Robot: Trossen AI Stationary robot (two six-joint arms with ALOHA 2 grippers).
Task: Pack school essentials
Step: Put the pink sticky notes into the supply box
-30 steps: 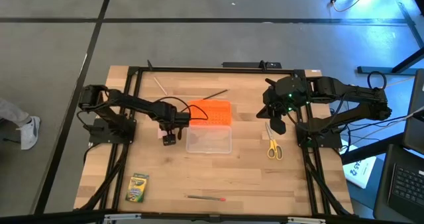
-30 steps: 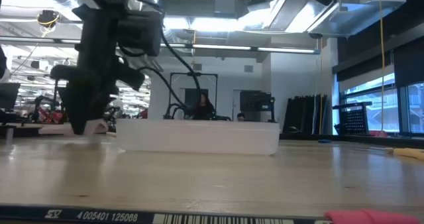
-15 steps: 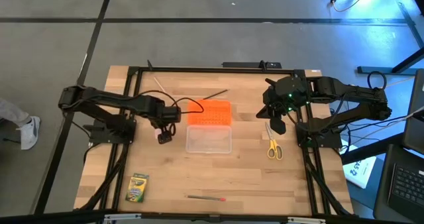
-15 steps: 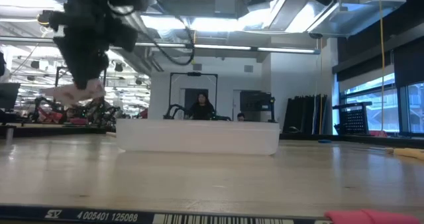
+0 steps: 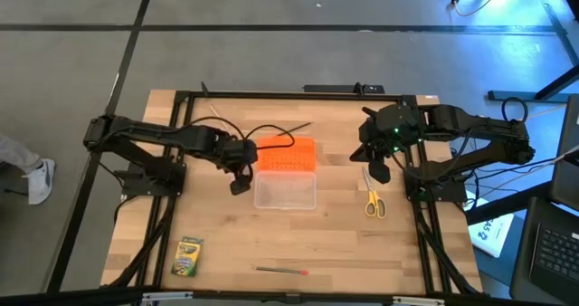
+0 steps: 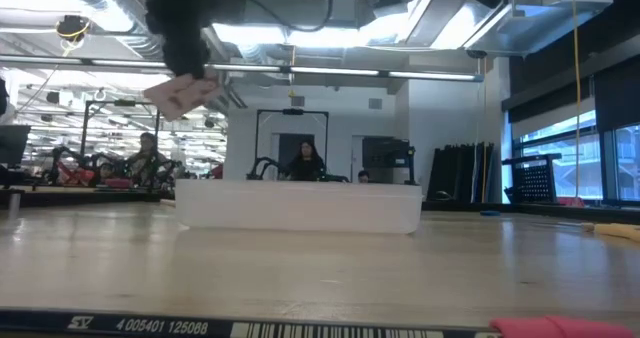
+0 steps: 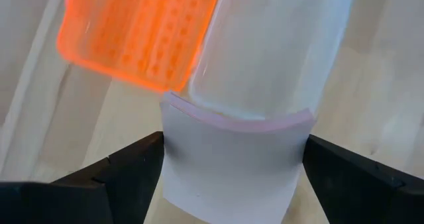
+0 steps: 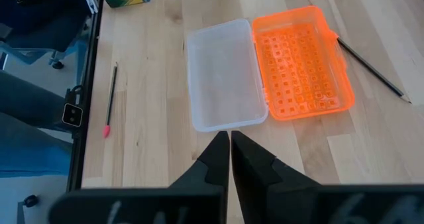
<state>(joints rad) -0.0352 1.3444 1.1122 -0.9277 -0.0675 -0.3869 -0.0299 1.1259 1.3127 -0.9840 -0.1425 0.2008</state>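
My left gripper (image 5: 240,185) holds a pale pink square block (image 7: 232,164) in the air, just left of the clear box (image 5: 285,190). The box's orange lid (image 5: 288,154) lies open on its far side. The low view shows the block (image 6: 182,93) high above the table. My right gripper (image 5: 378,170) hangs shut and empty just beyond the yellow-handled scissors (image 5: 373,202). The green-yellow crayon box (image 5: 187,256) and a red-tipped pencil (image 5: 280,271) lie flat near the front edge. My left gripper pinches the block by two opposite side edges (image 7: 173,168) between its two fingers (image 7: 136,171). The fingers come from above, pointing down. The block is lifted clear of the table and hangs tilted in the low view (image 6: 182,93); its far edge (image 7: 238,121) looks bowed.
Two thin pencils (image 5: 217,118) (image 5: 294,128) lie at the far side behind the lid. A black frame (image 5: 181,161) runs round the table. A barcoded strip (image 6: 250,328) lies along the near edge. People show in the room beyond the table.
My left gripper has lifted the pale pink block off the table. It first rose and drew slightly toward the table's left edge. It then rose higher and went right toward the clear box. The block is now well clear of the table.
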